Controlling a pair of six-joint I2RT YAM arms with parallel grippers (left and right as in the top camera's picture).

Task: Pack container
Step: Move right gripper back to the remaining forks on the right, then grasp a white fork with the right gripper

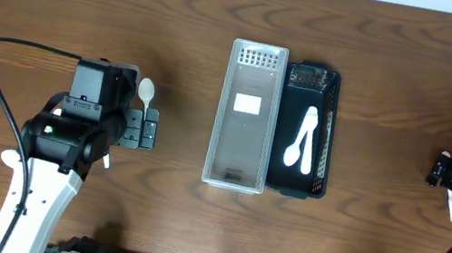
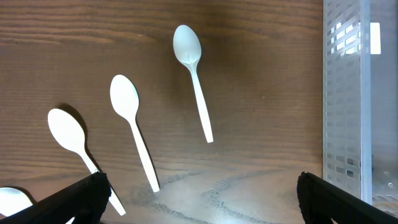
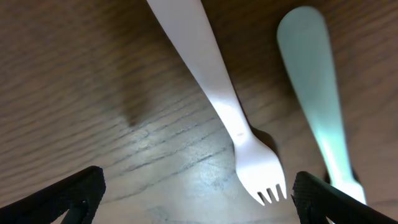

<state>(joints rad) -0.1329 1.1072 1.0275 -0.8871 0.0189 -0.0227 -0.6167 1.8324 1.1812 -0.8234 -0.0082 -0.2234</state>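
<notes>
Your right claw is wide open, tips apart at the bottom corners of its wrist view. The fork lies flat on the worktop right in front of it, out by the right edge. Its long axis runs on a slant across the gap between the fingers, with the tines pointing back toward the claw and the handle heading away.

A second pale utensil lies just beside it. Can't tell what kind, but I'd pinch the fork's neck carefully or you'll probably snag both.

The left claw is open too, hanging over the loose spoons near the left edge. Their bowls point toward the far edge and their handles toward the claw.

The black basket sits mid-worktop right against the clear bin and already holds a packed spoon and another utensil. The right arm is nearer the fork, so I reckon that's your grab.
</notes>
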